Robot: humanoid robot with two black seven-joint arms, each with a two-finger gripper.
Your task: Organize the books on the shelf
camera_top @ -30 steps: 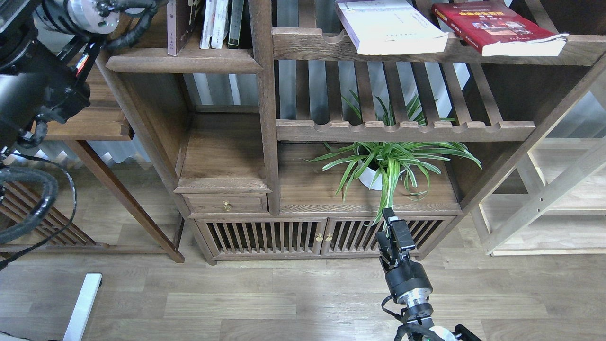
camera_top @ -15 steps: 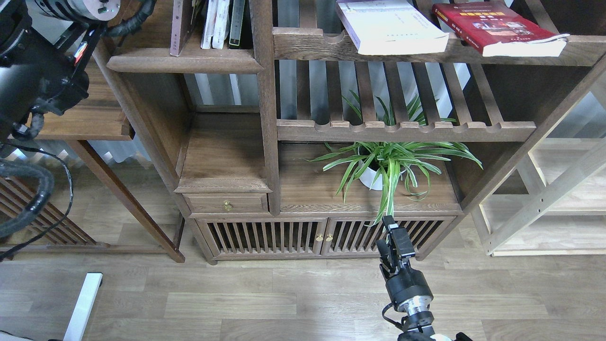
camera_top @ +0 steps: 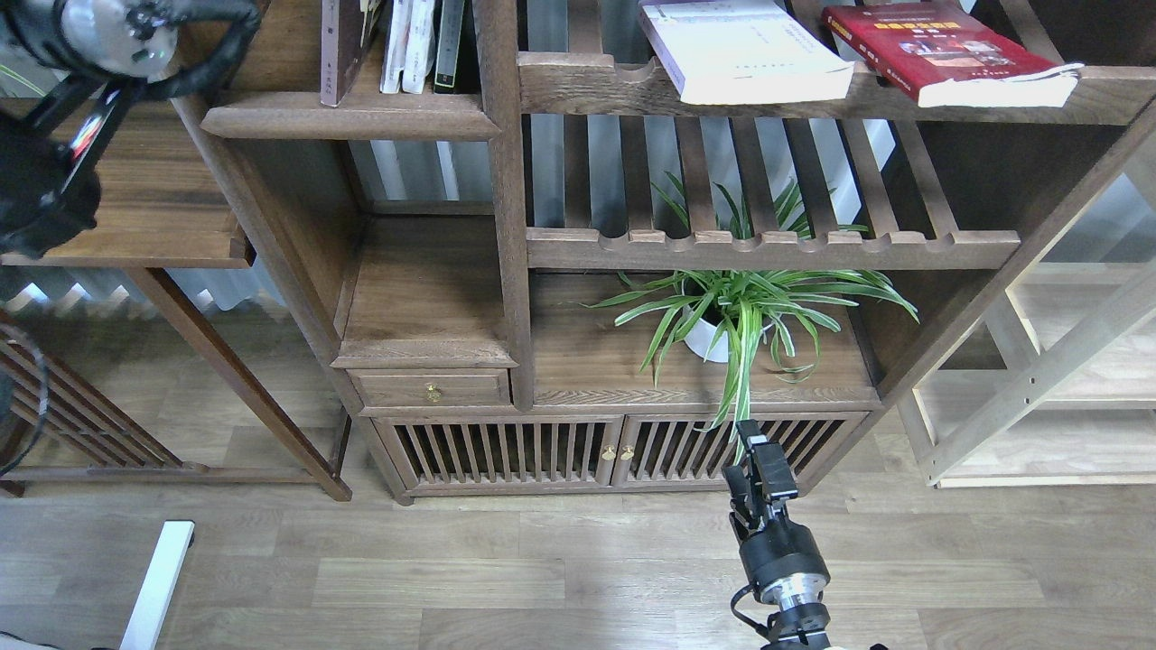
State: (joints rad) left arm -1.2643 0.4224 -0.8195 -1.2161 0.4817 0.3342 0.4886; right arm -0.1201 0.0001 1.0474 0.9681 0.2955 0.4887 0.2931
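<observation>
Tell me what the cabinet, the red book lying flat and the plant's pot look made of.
The cabinet: dark-stained wood, matte, with open grain showing on the boards. The red book: a paperback by its look, with a smooth, printed red cover and a pale paper page block curling at one corner. The pot: plain white and smooth, perhaps glazed ceramic or plastic; leaves hide most of it.

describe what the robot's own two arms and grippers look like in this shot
Both arms are black. The right arm has cylindrical segments with a silver metal ring near the wrist and a thin black cable, ending in a boxy black right gripper. The left arm is bulky, with a silver disc-shaped joint, black corrugated cable sleeving and a small red marking.
</observation>
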